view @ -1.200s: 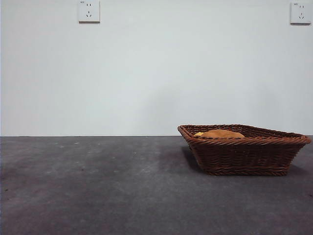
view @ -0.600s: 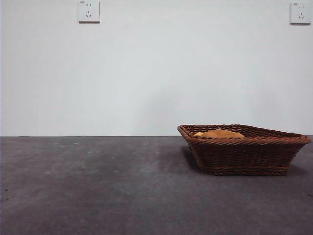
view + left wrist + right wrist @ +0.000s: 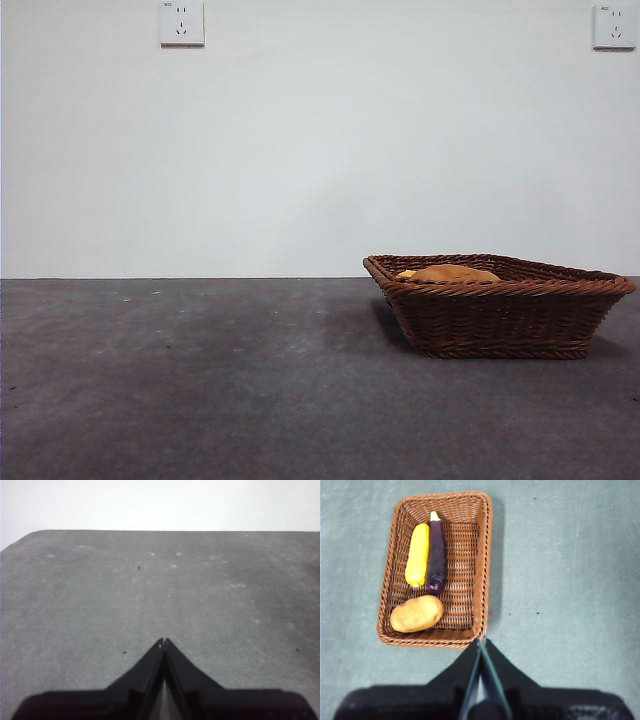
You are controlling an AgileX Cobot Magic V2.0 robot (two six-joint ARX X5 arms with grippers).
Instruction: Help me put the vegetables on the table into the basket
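The brown wicker basket (image 3: 500,310) stands on the dark grey table (image 3: 200,380) at the right. From above, the basket (image 3: 482,555) holds all three vegetables: a yellow corn cob (image 3: 417,554), a dark purple eggplant (image 3: 436,555) beside it, and an orange-brown potato (image 3: 416,614) at one end. Only the potato's top (image 3: 450,273) and a bit of the corn show over the rim in the front view. My right gripper (image 3: 481,641) hangs high above the basket's edge, shut and empty. Over bare table, my left gripper (image 3: 163,641) is shut and empty too.
A white wall with two sockets (image 3: 181,22) rises behind the table. The table's rounded far corner (image 3: 30,535) shows in the left wrist view. Neither arm shows in the front view.
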